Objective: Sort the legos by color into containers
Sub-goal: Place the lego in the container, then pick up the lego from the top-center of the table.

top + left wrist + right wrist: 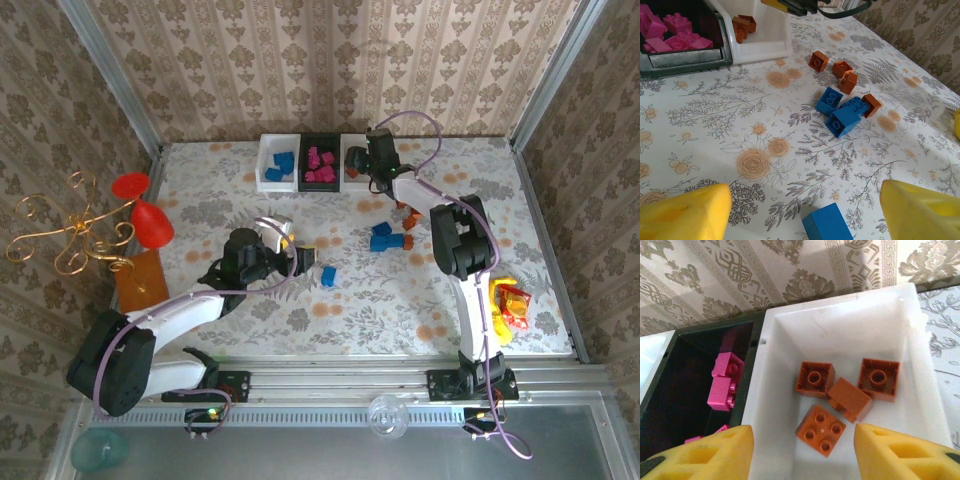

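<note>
Bright, even light fills the top view, with soft shadows under the arms on the table (pixel 250 300); the metal posts (pixel 105 70) splay toward the corners. The left wrist view is sharp on the tablecloth, with its yellow pads (pixel 682 215) blurred and a faint shadow at the right. From the right wrist, the white bin (pixel 850 320) glares, the black bin (pixel 685 365) sinks into darkness, and the near pads (pixel 695 455) are soft

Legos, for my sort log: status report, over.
Left gripper open, by loose blue brick. Right gripper open, over white bin holding four orange bricks. Blue-orange cluster unsorted.
</note>
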### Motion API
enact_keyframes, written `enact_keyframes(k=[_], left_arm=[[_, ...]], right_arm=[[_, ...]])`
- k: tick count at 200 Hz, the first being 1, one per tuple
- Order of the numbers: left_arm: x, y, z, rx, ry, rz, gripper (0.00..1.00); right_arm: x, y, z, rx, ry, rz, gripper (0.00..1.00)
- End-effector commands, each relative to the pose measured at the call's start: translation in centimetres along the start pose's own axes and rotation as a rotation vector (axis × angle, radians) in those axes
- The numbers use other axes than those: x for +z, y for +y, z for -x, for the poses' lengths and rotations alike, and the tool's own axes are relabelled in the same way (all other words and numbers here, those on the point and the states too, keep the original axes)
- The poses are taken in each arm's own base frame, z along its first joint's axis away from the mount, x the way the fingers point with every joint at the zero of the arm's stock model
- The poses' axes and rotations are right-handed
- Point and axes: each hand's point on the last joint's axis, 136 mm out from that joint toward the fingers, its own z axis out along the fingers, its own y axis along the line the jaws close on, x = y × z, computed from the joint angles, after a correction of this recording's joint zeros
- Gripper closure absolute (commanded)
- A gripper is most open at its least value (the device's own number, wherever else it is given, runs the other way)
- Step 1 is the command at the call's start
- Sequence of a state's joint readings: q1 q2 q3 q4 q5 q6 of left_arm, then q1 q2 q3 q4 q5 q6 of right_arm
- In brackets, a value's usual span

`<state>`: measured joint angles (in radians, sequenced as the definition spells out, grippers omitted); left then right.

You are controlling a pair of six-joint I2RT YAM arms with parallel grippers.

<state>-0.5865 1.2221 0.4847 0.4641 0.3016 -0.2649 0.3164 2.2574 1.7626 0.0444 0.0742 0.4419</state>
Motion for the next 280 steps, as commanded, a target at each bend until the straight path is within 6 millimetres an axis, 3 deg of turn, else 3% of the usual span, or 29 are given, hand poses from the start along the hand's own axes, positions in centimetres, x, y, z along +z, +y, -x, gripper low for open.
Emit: enact_keyframes(k=[1, 11, 24, 49, 69, 108, 137, 236, 280], left_arm=[[-0.4, -0.6, 0.4, 0.023, -0.016, -0.028, 0.21], [-0.4, -1.0, 0.4, 0.026, -0.012, -0.043, 0.21], [-0.1, -1.7, 0.4, 0.039, -0.003, -0.058, 0.21], [0.7, -2.9, 0.0, 0.076, 0.028, -0.077, 0.21], [1.5, -3.6, -0.6, 0.094, 0.056, -0.086, 0.22], [2.0, -3.8, -1.2, 0.099, 0.080, -0.088, 0.22], [1.9, -3.5, -1.3, 0.109, 0.079, -0.068, 0.22], [1.6, -3.4, -1.1, 0.124, 0.077, -0.058, 0.22], [1.6, -3.3, -1.2, 0.128, 0.078, -0.056, 0.22]], right_arm=[[-4.9, 0.9, 3.2, -0.044, -0.067, 0.022, 0.39], [-6.6, 0.5, 2.9, -0.063, -0.065, 0.015, 0.36], [-8.4, -0.8, 1.0, -0.092, -0.029, -0.013, 0.32], [-11.3, -4.5, -2.2, -0.157, 0.035, -0.131, 0.26], [-12.4, -7.7, -3.7, -0.176, 0.094, -0.216, 0.22], [-10.7, -10.9, -5.0, -0.115, 0.234, -0.240, 0.21], [-9.0, -12.7, -5.8, -0.081, 0.305, -0.277, 0.25], [-5.5, -12.4, -8.1, -0.037, 0.440, -0.244, 0.47], [-4.5, -12.8, -9.4, -0.030, 0.482, -0.246, 0.53]])
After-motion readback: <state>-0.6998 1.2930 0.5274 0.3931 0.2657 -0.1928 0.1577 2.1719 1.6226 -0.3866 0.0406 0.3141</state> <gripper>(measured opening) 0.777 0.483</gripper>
